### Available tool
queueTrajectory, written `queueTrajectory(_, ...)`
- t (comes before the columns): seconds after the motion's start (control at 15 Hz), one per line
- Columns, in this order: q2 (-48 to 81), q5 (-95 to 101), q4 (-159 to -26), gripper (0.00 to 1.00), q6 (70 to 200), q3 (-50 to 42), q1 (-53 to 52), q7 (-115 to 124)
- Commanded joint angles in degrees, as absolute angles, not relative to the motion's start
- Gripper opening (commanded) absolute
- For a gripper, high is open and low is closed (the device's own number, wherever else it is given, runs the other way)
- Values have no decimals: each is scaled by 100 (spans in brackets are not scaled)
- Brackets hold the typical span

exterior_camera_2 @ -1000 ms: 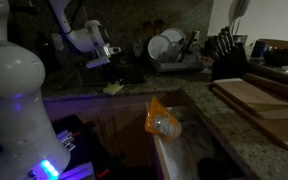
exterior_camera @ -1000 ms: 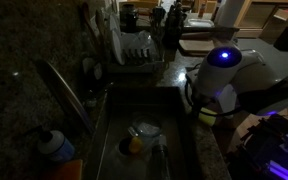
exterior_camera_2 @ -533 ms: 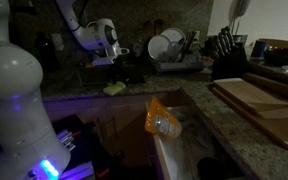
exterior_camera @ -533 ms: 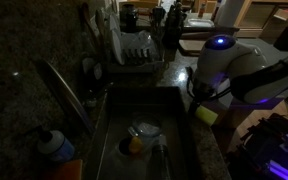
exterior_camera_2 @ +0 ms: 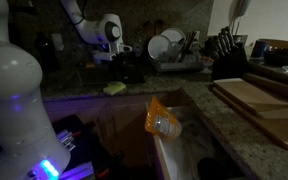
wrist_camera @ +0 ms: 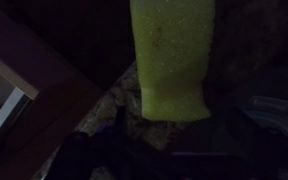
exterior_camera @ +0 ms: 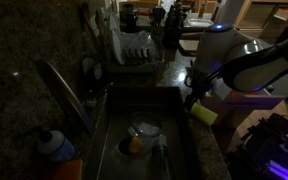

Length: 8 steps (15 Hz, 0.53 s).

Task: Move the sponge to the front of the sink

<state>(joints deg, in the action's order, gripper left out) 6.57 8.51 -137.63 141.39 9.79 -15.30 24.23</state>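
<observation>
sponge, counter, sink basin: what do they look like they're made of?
Sponge: soft foam, matte pale yellow; fine pores show in the wrist view.
Counter: polished stone, likely granite; speckled, slightly glossy.
Sink: probably metal, dark with a dull sheen; too dim to be sure.

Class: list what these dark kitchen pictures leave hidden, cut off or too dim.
Pincer: open or shut unclear; dark and small in both exterior views.
Pale-yellow rectangular sponge: far end cut by wrist view's top edge.
Dark metal sink basin: floor lost in shadow in an exterior view.
</observation>
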Motion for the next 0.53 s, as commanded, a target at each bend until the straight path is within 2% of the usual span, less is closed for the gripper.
queueTrajectory(0.0, -138, 1529, -13817, 100, 13358, 948, -1634, 3770)
queueTrajectory(0.33, -1605, 2047, -14006, 100, 12293, 1327, -1372, 5276)
queueTrajectory(0.4, -1001, 1982, -13720, 100, 12562, 1359, -1374, 4909)
queueTrajectory(0.47, -1272, 1971, -13749, 100, 12382, 1403, -1341, 5057)
